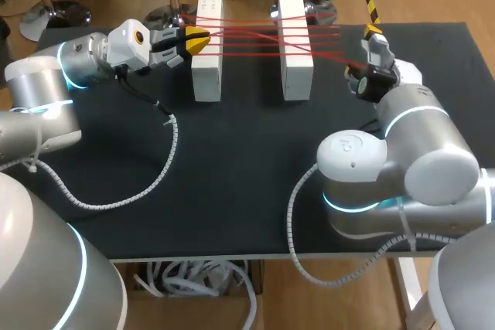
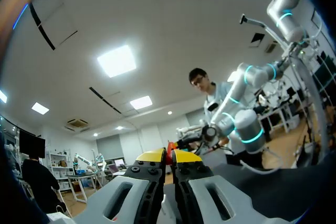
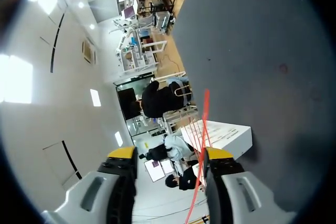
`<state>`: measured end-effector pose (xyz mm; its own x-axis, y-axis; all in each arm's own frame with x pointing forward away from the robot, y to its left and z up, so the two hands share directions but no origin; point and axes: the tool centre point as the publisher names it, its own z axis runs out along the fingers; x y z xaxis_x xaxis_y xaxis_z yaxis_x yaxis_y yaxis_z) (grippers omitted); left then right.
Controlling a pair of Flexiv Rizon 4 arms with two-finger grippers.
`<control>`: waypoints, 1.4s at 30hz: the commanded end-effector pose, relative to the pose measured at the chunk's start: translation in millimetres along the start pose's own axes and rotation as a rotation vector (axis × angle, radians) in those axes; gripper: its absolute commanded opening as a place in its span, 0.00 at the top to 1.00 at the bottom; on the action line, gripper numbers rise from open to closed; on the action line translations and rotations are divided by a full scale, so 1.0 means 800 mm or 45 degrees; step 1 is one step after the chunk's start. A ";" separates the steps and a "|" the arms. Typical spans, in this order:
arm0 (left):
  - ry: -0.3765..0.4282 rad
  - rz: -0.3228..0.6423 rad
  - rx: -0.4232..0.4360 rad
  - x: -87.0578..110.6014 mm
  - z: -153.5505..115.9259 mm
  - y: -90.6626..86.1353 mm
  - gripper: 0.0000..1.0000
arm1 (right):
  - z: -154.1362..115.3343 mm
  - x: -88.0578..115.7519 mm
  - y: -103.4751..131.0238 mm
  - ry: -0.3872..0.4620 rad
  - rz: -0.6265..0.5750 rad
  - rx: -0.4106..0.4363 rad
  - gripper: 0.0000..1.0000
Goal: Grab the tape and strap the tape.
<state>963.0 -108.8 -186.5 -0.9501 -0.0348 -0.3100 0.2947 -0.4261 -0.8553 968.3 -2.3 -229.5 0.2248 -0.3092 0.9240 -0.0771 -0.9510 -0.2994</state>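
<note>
Two white blocks [image 1: 206, 52] [image 1: 295, 48] stand upright at the back of the black table. Thin red tape [image 1: 255, 35] is strung between and across them in several crossing strands. My left gripper [image 1: 195, 40] sits at the left block's top and is shut on the tape's end; in the left wrist view a red bit [image 2: 169, 146] shows between the closed yellow tips [image 2: 167, 157]. My right gripper [image 1: 375, 36] is to the right of the right block. Its fingers stand apart [image 3: 170, 154], and a tape strand [image 3: 202, 129] runs along one fingertip [image 3: 219, 154] toward a white block [image 3: 223, 137].
A white corrugated cable [image 1: 155, 179] from my left arm loops over the black table [image 1: 232, 152]. My right arm's bulky base joints [image 1: 394, 168] fill the front right. My right arm [image 2: 241, 124] also shows ahead of the left gripper.
</note>
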 end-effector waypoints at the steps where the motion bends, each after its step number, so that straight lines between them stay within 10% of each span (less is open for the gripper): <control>1: 0.001 0.001 0.003 0.000 -0.001 0.001 1.00 | -0.005 0.003 0.001 -0.012 -0.004 0.000 0.61; 42: 0.001 0.001 0.003 0.000 -0.001 0.001 1.00 | -0.012 -0.011 -0.008 -0.043 -0.029 0.018 0.61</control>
<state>963.0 -108.8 -186.5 -0.9501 -0.0348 -0.3100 0.2947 -0.4261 -0.8553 954.8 5.6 -235.4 0.2568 -0.2890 0.9222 -0.0564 -0.9571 -0.2843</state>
